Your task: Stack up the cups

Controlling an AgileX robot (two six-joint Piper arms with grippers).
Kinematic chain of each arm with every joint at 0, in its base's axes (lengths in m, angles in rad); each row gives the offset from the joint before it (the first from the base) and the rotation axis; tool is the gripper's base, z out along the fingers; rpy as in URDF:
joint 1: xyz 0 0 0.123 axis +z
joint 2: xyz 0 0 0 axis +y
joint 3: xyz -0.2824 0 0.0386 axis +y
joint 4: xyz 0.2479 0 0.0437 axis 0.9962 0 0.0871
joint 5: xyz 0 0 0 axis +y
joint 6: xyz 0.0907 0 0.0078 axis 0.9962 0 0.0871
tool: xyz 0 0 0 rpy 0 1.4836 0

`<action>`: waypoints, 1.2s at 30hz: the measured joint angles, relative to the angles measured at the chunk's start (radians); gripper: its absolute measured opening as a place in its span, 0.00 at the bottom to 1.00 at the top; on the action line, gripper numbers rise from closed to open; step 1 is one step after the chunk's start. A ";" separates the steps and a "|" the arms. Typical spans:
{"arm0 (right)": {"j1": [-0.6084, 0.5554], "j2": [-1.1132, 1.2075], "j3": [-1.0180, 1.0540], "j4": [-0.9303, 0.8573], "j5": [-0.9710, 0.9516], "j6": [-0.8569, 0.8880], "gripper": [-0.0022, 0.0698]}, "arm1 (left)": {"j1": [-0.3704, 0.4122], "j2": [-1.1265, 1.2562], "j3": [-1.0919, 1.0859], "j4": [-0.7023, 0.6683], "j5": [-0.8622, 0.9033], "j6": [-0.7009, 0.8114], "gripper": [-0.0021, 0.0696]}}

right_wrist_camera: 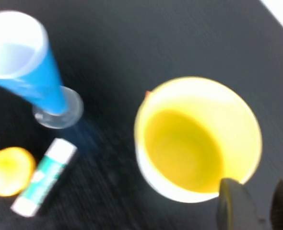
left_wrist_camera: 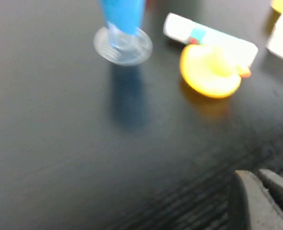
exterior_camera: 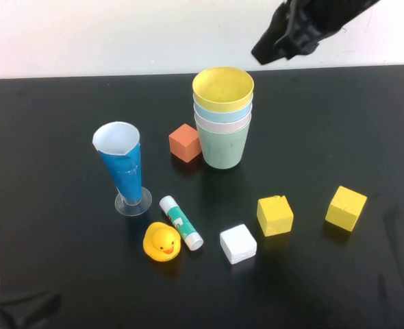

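The 4 cups (exterior_camera: 222,116) stand nested in 1 stack at the table's middle, yellow on top. The right gripper (exterior_camera: 284,38) hangs above and behind them, fingers nearly shut, holding nothing. The left gripper (exterior_camera: 14,308) sits at the near left corner; its fingers are shut.

You have the four cups (exterior_camera: 222,116) nested in one upright stack at the rear centre of the table (exterior_camera: 51,123). A small block (exterior_camera: 185,142) sits just beside the stack on its left. The cone glass (exterior_camera: 123,168) stands further left. Nearer you, left to right: toy duck (exterior_camera: 162,242), glue stick (exterior_camera: 181,222), then three blocks (exterior_camera: 238,243). Right gripper (exterior_camera: 284,38) hangs above and behind the stack; left gripper (left_wrist_camera: 261,199) sits low at the near-left corner
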 joint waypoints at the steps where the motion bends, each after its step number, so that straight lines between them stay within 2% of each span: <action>1: 0.000 -0.026 0.020 0.021 0.000 -0.021 0.23 | 0.000 -0.017 0.000 0.030 0.000 -0.024 0.03; 7: 0.000 -0.206 0.251 0.098 -0.077 -0.101 0.07 | 0.000 -0.202 0.000 0.213 0.045 -0.226 0.03; 10: 0.000 -0.333 0.443 0.101 -0.187 -0.130 0.04 | 0.000 -0.295 0.000 0.311 0.121 -0.320 0.03; 14: 0.000 -0.536 0.713 0.105 -0.370 -0.163 0.03 | 0.000 -0.391 0.000 0.383 0.200 -0.361 0.03; 19: 0.002 -0.809 1.084 0.124 -0.649 -0.208 0.03 | 0.000 -0.412 0.000 0.407 0.206 -0.371 0.03; 25: 0.005 -1.110 1.431 0.129 -0.901 -0.220 0.03 | 0.000 -0.412 0.000 0.407 0.204 -0.371 0.03; 31: 0.005 -1.332 1.675 0.141 -1.091 -0.222 0.03 | 0.000 -0.412 0.000 0.407 0.204 -0.369 0.03; 36: 0.005 -1.389 1.780 0.146 -1.178 -0.222 0.03 | 0.000 -0.412 0.000 0.407 0.204 -0.369 0.03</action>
